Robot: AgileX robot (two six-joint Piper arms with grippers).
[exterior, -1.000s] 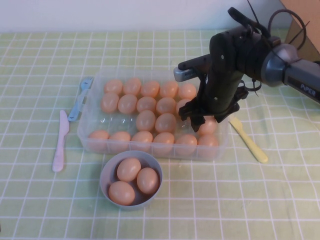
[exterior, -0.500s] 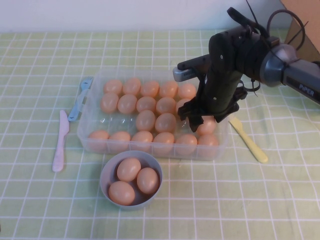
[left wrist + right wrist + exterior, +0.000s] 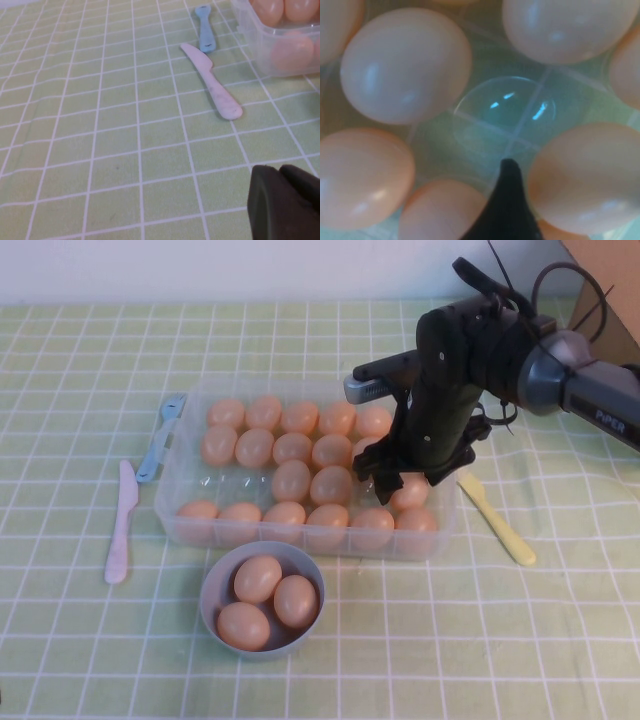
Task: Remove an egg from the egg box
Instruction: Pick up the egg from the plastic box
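The right gripper [image 3: 400, 478] hangs low over the right end of the egg box [image 3: 180, 502], fingers spread about as wide as they go and holding nothing. The egg [image 3: 411, 491] it looks set to take sits just under the fingers, in the right-hand part of the box beside its neighbours. From the right wrist camera, one dark fingertip [image 3: 507, 200] points down among the eggs, an empty clear cup [image 3: 505, 107] just beyond it and the egg [image 3: 585, 175] right beside it. That egg looks light, smooth and rounded, so my guess is it will be slippery and quick to roll or squirt out of a pinch, and it may crack under a hard squeeze. The best hold would be across its widest middle, one finger on each side, closing gently. The right arm reaches in from the right, its wrist bent steeply down so the gripper points nearly straight at the box. The left gripper [image 3: 285, 202] sits low over the green checked counter [image 3: 100, 150], well clear of the box, near a pink knife [image 3: 212, 90] and a blue fork [image 3: 204, 27]; I cannot tell how its fingers stand.
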